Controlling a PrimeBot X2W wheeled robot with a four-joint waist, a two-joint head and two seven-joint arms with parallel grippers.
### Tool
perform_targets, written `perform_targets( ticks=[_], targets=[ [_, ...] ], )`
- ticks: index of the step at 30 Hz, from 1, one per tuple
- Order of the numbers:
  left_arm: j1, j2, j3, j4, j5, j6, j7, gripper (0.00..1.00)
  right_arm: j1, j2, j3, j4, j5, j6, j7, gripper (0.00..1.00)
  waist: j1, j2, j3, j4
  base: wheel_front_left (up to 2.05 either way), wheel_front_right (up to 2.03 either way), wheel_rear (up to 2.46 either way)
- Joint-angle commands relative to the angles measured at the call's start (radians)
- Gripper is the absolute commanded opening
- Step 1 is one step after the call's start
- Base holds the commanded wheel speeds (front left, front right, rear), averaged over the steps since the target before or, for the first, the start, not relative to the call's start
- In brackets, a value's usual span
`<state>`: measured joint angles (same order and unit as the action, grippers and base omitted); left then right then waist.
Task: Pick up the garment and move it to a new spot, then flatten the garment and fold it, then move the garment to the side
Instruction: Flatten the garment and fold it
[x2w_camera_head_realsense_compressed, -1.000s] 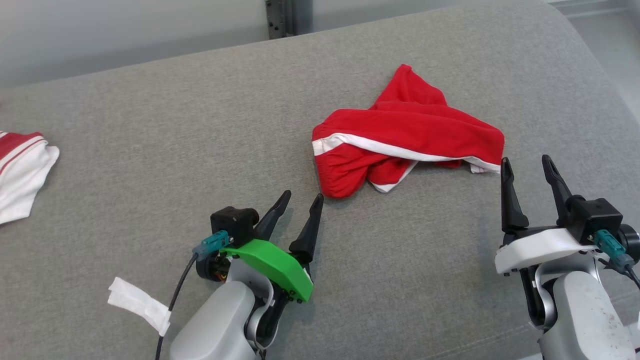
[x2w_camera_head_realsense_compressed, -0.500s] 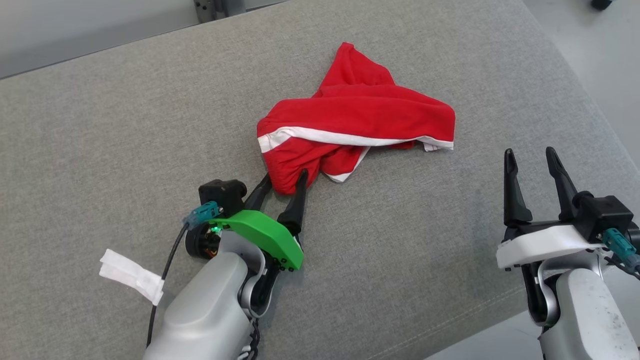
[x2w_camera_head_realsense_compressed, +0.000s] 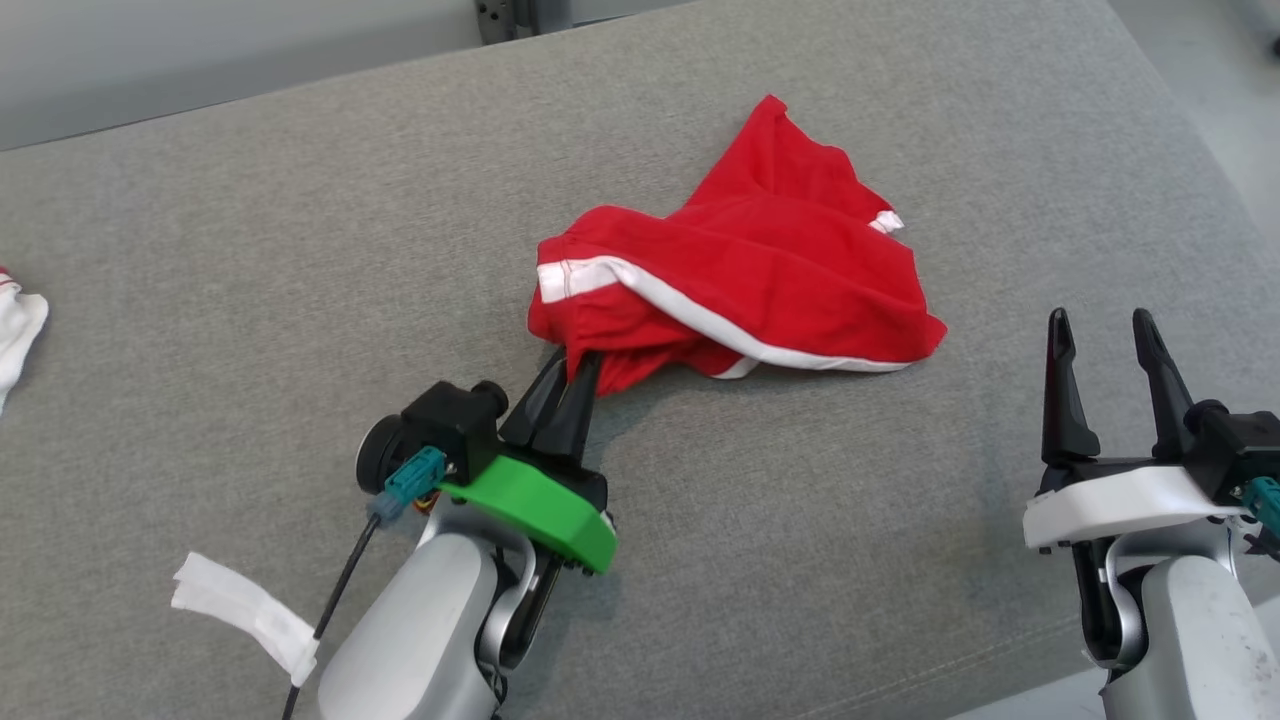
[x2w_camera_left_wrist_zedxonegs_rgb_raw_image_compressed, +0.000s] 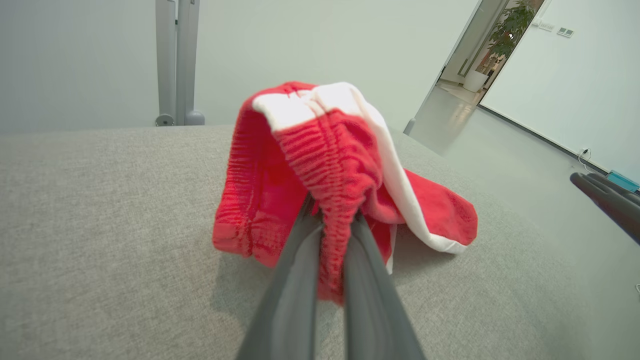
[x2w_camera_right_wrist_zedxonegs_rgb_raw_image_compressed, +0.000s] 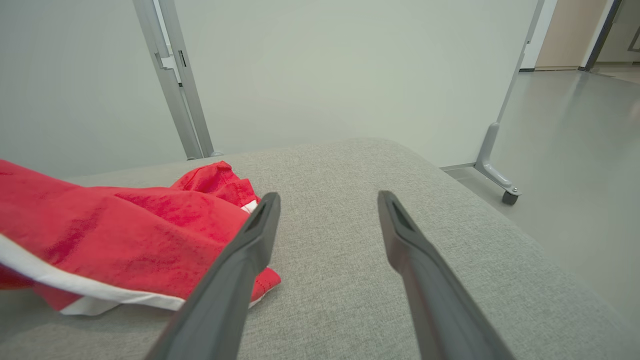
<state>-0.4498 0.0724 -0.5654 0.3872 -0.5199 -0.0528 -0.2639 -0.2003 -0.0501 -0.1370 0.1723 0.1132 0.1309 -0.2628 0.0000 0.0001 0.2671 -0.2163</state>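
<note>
The garment (x2w_camera_head_realsense_compressed: 760, 270) is a pair of red shorts with white trim, crumpled on the grey cushion (x2w_camera_head_realsense_compressed: 250, 250). My left gripper (x2w_camera_head_realsense_compressed: 577, 367) is shut on the garment's near left edge. In the left wrist view the ribbed red waistband (x2w_camera_left_wrist_zedxonegs_rgb_raw_image_compressed: 330, 165) is pinched between my two fingers and its end is raised off the cushion. My right gripper (x2w_camera_head_realsense_compressed: 1100, 325) stands open at the lower right, apart from the garment and just past its right corner. Through the right wrist view the garment (x2w_camera_right_wrist_zedxonegs_rgb_raw_image_compressed: 115, 225) lies to the left of my open fingers (x2w_camera_right_wrist_zedxonegs_rgb_raw_image_compressed: 235, 270).
A white and red cloth (x2w_camera_head_realsense_compressed: 15, 335) lies at the far left edge of the cushion. A white tape tag (x2w_camera_head_realsense_compressed: 240, 615) hangs from my left arm's cable. The cushion's right edge drops to the floor (x2w_camera_head_realsense_compressed: 1230, 110). A metal post (x2w_camera_left_wrist_zedxonegs_rgb_raw_image_compressed: 175, 60) stands behind the cushion.
My left gripper reached the garment's near left edge and closed on it, lifting that end. The garment has bunched and shifted. The camera has moved too. The right gripper stays open.
</note>
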Motion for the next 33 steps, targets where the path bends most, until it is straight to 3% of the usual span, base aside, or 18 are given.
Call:
perform_targets(
  ticks=[1, 8, 13, 20, 21, 23, 24, 33],
  targets=[
    [0.031, 0.020, 0.004, -0.026, 0.021, -0.001, -0.001, 0.00, 0.019, -0.001, -0.002, 0.002, 0.005, 0.000, -0.003, 1.00, 0.0000, -0.0001, -0.030, 0.057, 0.00, 0.00, 0.00],
    [0.145, 0.103, 0.021, -0.135, 0.067, 0.040, -0.001, 0.00, 0.046, -0.001, -0.003, 0.010, 0.003, 0.000, -0.003, 1.00, 0.0000, -0.0001, -0.051, 0.116, 0.00, 0.00, 0.00],
    [0.232, 0.154, 0.049, -0.203, 0.042, 0.080, 0.011, 0.00, 0.067, -0.001, -0.008, 0.014, -0.007, 0.000, -0.003, 1.00, 0.0000, -0.0001, -0.054, 0.142, 0.00, 0.00, 0.00],
    [0.314, 0.183, 0.097, -0.167, 0.004, 0.113, 0.008, 0.00, 0.092, -0.001, 0.011, 0.019, -0.025, 0.000, -0.003, 1.00, 0.0000, -0.0001, -0.045, 0.152, 0.00, 0.00, 0.00],
    [0.317, 0.181, 0.100, -0.153, -0.001, 0.112, 0.007, 0.07, 0.095, -0.001, 0.013, 0.019, -0.029, 0.000, -0.003, 1.00, 0.0000, -0.0001, -0.043, 0.151, 0.00, 0.00, 0.00],
    [0.322, 0.172, 0.107, -0.125, -0.013, 0.108, 0.007, 0.48, 0.102, -0.001, 0.018, 0.020, -0.033, 0.000, -0.003, 1.00, 0.0000, -0.0001, -0.040, 0.149, 0.00, 0.00, 0.00],
    [0.321, 0.170, 0.112, -0.111, -0.015, 0.105, 0.006, 0.97, 0.105, -0.001, 0.020, 0.020, -0.035, 0.000, -0.003, 1.00, 0.0000, -0.0001, -0.038, 0.147, 0.00, 0.00, 0.00],
    [0.339, 0.149, 0.177, -0.074, -0.007, 0.091, -0.002, 1.00, 0.156, -0.018, 0.131, 0.025, -0.028, 0.000, -0.003, 1.00, 0.0000, -0.0001, -0.041, 0.147, 0.00, 0.00, 0.00]
  ],
)
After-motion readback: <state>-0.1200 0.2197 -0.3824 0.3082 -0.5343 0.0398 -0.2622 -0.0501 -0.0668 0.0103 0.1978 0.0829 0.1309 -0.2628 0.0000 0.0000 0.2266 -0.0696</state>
